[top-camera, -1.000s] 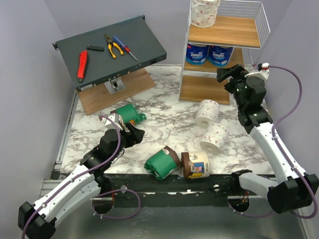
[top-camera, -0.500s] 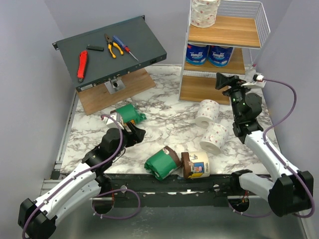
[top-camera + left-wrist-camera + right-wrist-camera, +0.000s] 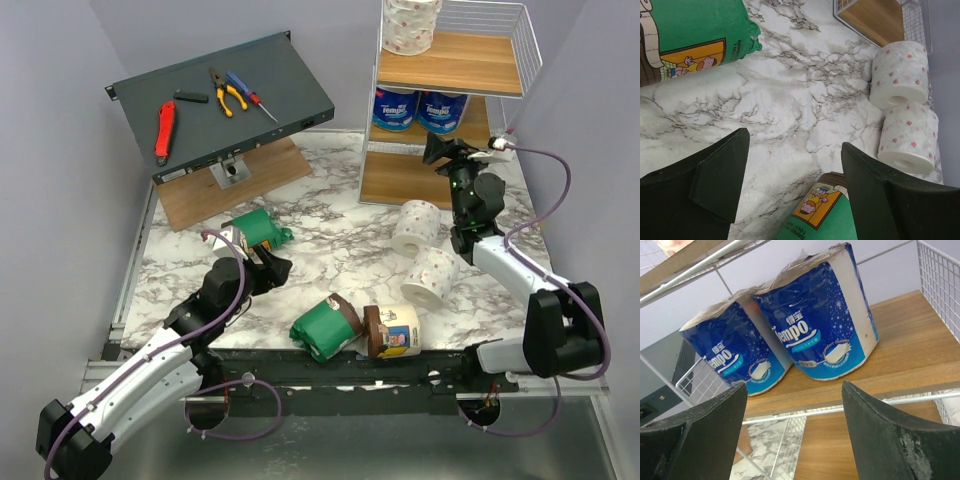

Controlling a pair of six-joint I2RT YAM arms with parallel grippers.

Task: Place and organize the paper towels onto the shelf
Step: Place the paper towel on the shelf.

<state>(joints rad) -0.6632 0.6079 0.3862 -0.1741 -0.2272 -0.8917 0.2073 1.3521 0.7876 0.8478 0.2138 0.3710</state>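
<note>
The shelf [image 3: 470, 62] stands at the back right, with a speckled white roll [image 3: 411, 25] on its top tier and two blue-wrapped rolls [image 3: 397, 108] on the middle board. On the table lie two more speckled rolls [image 3: 415, 228], two green ones [image 3: 327, 328] and a cream-and-brown one [image 3: 392, 332]. My right gripper [image 3: 440, 150] is open and empty in front of the shelf, facing the blue rolls [image 3: 820, 325] from just below the middle board [image 3: 900, 345]. My left gripper [image 3: 270, 265] is open above bare marble between the green rolls [image 3: 695, 35].
A dark slanted metal panel [image 3: 225, 100] with hand tools on it stands at the back left on a wooden board [image 3: 235, 185]. Grey walls close in both sides. The lowest shelf board [image 3: 400, 180] rests on the table.
My right arm has swung left, bringing its gripper closer to the front of the shelf's middle tier. The left arm and all the rolls have stayed where they were.
</note>
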